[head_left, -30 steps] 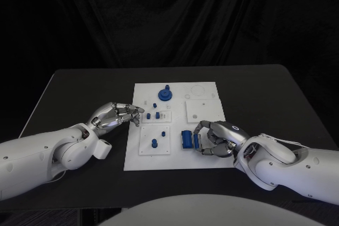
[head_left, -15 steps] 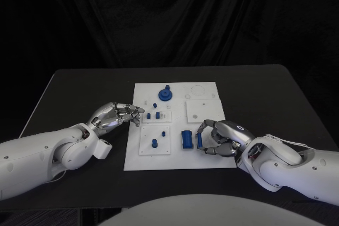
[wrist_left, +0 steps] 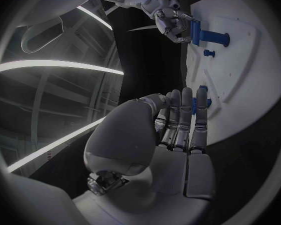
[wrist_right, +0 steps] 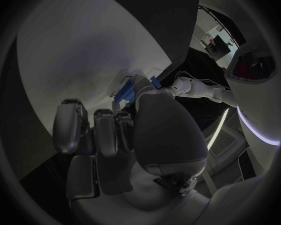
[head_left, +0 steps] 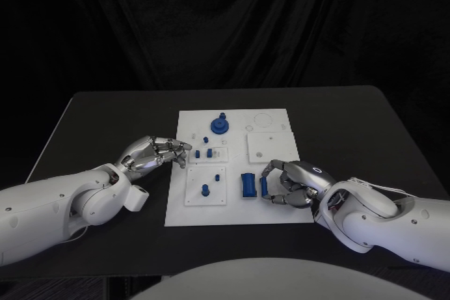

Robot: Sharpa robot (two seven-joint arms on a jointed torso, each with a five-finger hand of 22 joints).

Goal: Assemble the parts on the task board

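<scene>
While the right hand (head_left: 289, 183) crowds the blue cylinder (head_left: 248, 185) lying at the board's (head_left: 178, 212) near right, a stray nudge could roll it off its plate; whether the curled fingers pinch it or merely touch it, I cannot tell. At the board's left edge, the left hand (head_left: 155, 151) hovers, fingers curled together, holding nothing, beside small pegs (head_left: 203, 154).

right hand (head_left: 292, 183) slightly further right than a second ago, its fingers by the blue cylinder part (head_left: 248, 185), arm shifted a little
</scene>
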